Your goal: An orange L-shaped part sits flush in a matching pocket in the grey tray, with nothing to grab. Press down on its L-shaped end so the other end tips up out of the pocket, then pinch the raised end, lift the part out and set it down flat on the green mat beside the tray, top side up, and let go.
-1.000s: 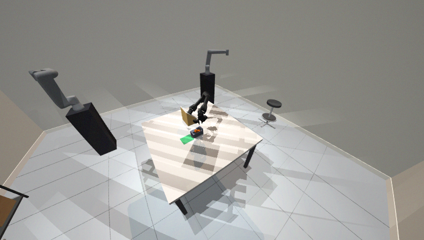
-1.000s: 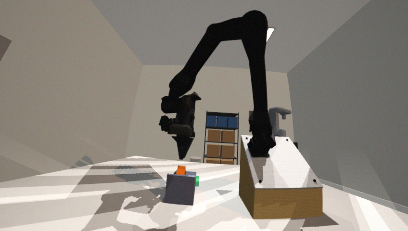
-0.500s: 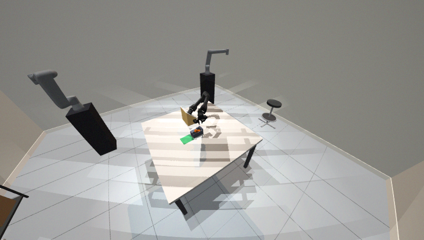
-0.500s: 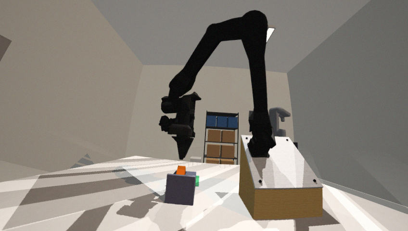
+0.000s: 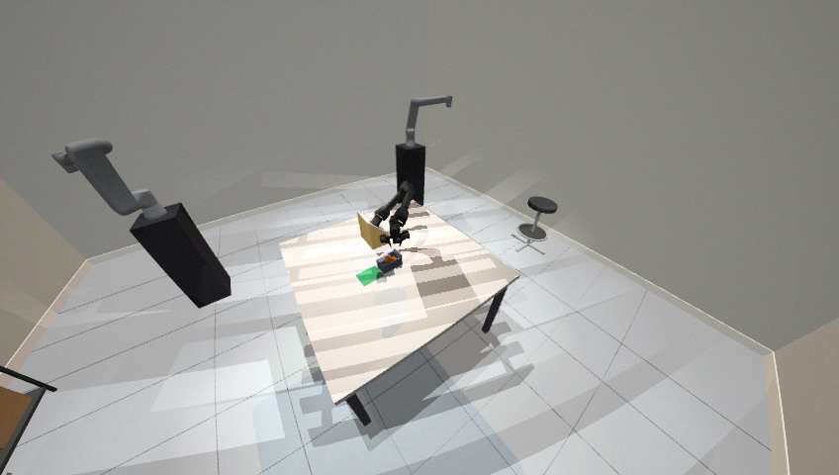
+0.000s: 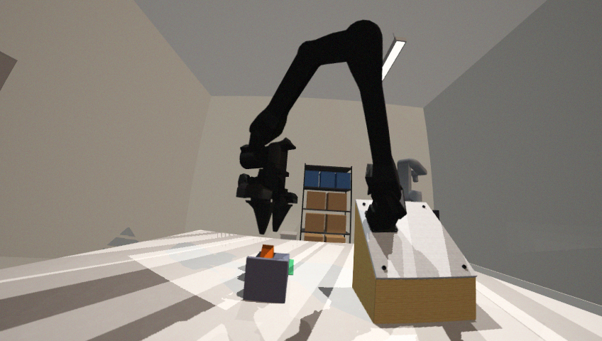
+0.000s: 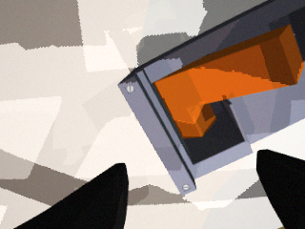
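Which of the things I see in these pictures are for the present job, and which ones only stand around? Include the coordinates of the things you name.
For the job:
- black gripper (image 5: 395, 242) (image 6: 268, 232) (image 7: 193, 167), open
- orange part (image 5: 389, 258) (image 6: 267, 251) (image 7: 224, 81), one end tipped up
- grey tray (image 5: 389, 266) (image 6: 266, 279) (image 7: 153, 135)
- green mat (image 5: 369, 275) (image 6: 291, 266)

Only around:
- round stool (image 5: 542, 204)
- shelf rack (image 6: 302, 211) with boxes
- two grey arms (image 5: 106, 179) (image 5: 411, 117)

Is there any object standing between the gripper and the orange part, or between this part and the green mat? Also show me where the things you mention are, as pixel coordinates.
Nothing visible separates the gripper (image 5: 395, 242) (image 6: 268, 233) from the orange part (image 5: 389, 258) (image 6: 267, 251) (image 7: 229, 81); toward the green mat (image 5: 369, 275) (image 6: 291, 266), the tray's (image 5: 388, 265) (image 6: 265, 279) (image 7: 154, 134) wall stands between.
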`<state>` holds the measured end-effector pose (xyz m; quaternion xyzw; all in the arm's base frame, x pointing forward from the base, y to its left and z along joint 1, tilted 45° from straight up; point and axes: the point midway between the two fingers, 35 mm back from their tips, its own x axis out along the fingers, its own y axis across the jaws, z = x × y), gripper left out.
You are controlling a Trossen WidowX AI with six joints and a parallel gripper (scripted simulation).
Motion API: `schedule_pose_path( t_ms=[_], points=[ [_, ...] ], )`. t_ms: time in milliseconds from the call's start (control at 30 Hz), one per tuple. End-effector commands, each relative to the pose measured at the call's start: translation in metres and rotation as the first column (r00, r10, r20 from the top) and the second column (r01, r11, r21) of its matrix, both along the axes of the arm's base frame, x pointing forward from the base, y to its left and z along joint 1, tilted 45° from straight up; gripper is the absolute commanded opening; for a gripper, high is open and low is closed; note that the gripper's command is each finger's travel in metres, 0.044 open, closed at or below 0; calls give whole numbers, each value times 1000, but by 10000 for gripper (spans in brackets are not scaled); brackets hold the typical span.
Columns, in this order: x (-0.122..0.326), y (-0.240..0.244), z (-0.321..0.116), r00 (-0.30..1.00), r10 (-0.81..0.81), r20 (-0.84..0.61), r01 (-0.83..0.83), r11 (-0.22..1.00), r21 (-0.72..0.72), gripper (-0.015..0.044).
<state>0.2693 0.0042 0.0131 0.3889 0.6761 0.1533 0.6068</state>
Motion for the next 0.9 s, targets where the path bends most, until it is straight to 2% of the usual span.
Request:
schedule_pose_path(
  t_ms=[0, 67, 167, 267, 700, 867],
  points=[
    [8, -18, -13, 920, -279, -276, 281, 959, -35, 280],
    [9, -25, -20, 818, -408, -407, 413, 907, -80, 280],
    [12, -37, -31, 597, -563, -571, 578, 796, -180, 280],
    [13, -46, -39, 390, -642, -660, 668, 691, -277, 280],
    [13, -46, -40, 375, -646, -665, 673, 683, -284, 280],
    [14, -33, -53, 375, -645, -666, 673, 683, -284, 280]
  ],
)
